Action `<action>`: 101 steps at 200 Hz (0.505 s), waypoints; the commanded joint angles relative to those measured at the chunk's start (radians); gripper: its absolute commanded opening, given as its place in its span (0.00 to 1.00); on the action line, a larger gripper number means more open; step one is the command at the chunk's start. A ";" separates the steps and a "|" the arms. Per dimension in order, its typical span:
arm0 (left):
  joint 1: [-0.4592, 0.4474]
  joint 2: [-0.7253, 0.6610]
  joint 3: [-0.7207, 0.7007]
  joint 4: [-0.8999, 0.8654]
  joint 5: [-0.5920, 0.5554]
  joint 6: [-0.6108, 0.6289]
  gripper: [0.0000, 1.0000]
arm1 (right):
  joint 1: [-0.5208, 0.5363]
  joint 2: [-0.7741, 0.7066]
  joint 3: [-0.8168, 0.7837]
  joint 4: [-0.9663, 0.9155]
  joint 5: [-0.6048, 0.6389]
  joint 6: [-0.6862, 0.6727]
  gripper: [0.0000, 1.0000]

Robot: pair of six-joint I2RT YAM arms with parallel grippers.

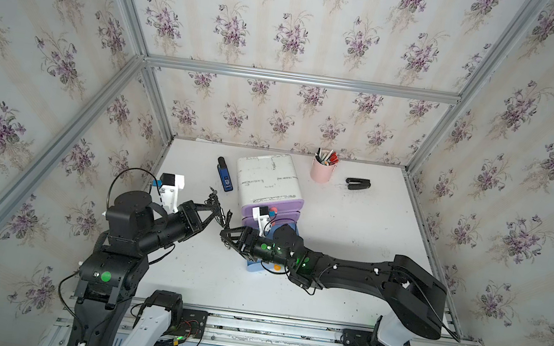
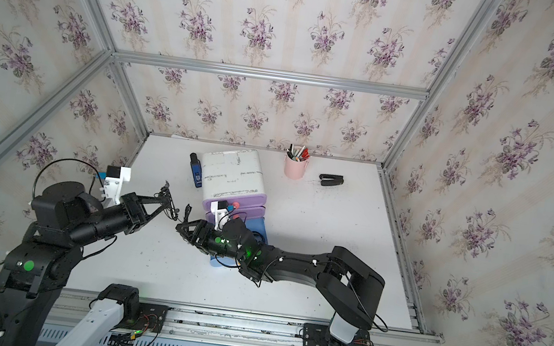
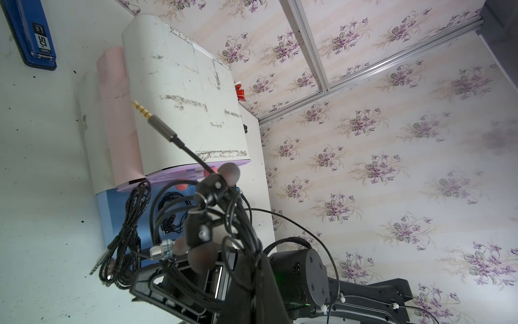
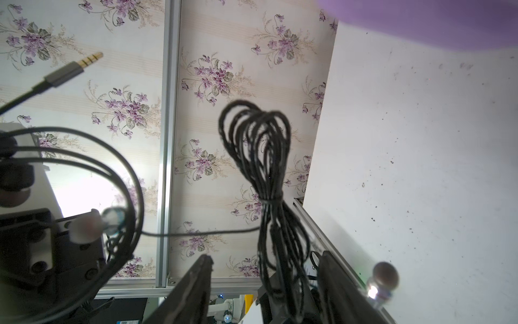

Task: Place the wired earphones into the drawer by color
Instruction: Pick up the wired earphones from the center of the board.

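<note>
My left gripper (image 1: 221,219) is shut on a tangle of black wired earphones (image 3: 213,190), lifted above the table. Its earbuds and jack plug (image 3: 157,123) stick out. A second black braided bundle (image 4: 260,157) stands between the fingers of my right gripper (image 4: 266,255), whose jaws are apart and wider than the bundle. A thin cable (image 4: 196,232) runs between the two bundles. The two grippers almost meet, left of the drawer unit (image 1: 267,180). Its blue bottom drawer (image 1: 255,266) is pulled out under my right arm, and black earphones (image 3: 168,213) lie inside it.
The white drawer unit has shut purple drawers (image 1: 273,204) above the blue one. A blue stapler (image 1: 225,176) lies to its left. A pink pen cup (image 1: 323,169) and a black stapler (image 1: 358,184) stand at the back right.
</note>
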 commanded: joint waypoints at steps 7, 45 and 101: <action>-0.001 -0.001 0.016 0.014 0.021 -0.007 0.01 | -0.007 -0.001 0.002 0.039 -0.011 -0.007 0.63; 0.000 -0.006 0.020 0.008 0.028 -0.012 0.01 | -0.026 0.003 0.017 0.009 -0.023 -0.024 0.63; -0.002 -0.006 0.018 0.020 0.039 -0.028 0.02 | -0.043 0.042 0.053 0.002 -0.059 -0.036 0.63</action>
